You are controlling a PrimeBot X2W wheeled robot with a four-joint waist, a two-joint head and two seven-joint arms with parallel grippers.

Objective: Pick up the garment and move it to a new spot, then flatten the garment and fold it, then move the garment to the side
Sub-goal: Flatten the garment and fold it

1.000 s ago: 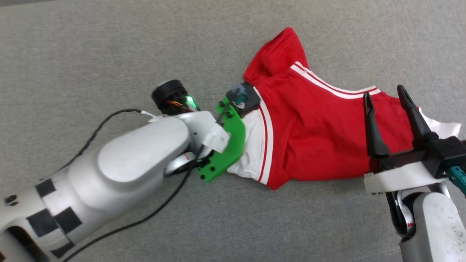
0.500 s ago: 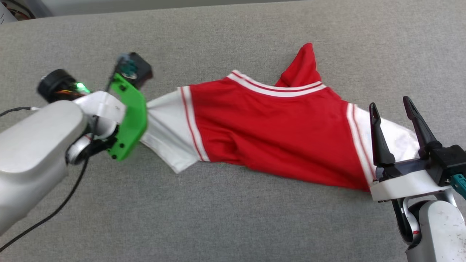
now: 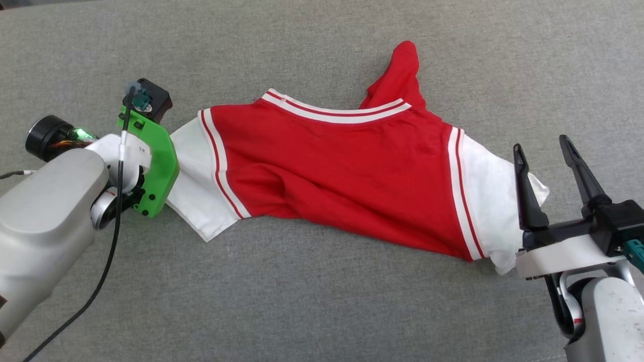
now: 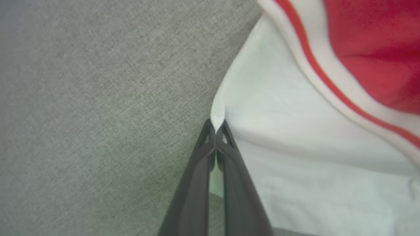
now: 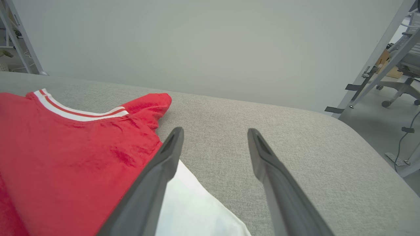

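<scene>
The garment (image 3: 342, 171) lies stretched across the grey fabric-covered table (image 3: 322, 301). In the head view it runs from 9 o'clock to 3 o'clock, with the red body in the middle and white cloth at each end. A red flap (image 3: 397, 70) pokes out toward 1 o'clock, beyond the striped neck trim (image 3: 332, 111).

The left hand (image 4: 216, 126) is closed, its two dark fingertips pinching the edge of the white sleeve (image 3: 193, 186) at 9 o'clock. In the left wrist view a small peak of white cloth rises between the tips. The green bracket (image 3: 156, 166) on that wrist sits over the sleeve's outer edge.

The right hand (image 3: 539, 142) stands at 3 o'clock with its fingers spread wide, gripping nothing. One finger overlaps the other sleeve (image 3: 488, 201) in the head view. It does not touch the cloth.
</scene>
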